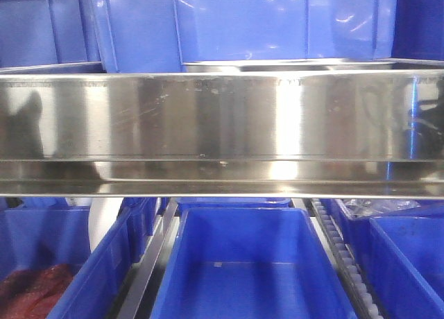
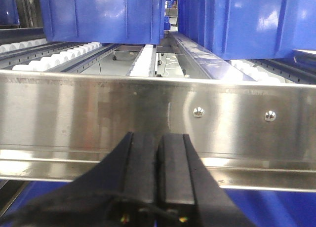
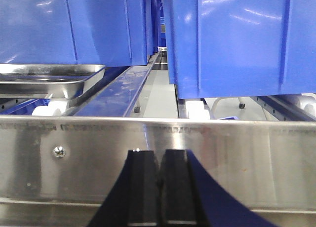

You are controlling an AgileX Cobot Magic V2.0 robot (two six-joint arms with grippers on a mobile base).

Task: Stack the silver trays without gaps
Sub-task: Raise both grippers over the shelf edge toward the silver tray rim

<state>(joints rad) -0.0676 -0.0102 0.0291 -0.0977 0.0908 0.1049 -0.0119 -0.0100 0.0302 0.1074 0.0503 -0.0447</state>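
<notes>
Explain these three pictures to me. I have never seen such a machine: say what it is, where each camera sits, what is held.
This is a robot with two arms. The front camera sees a broad steel rail and blue bins above and below it. The other two cameras ride on the wrists: the black prongs are the left gripper and the right gripper, both shut, holding nothing. Past the rail, bins stand on white rollers. A silver tray lies at left in the right wrist view.

No readable text, shelf rail stamping illegible
</notes>
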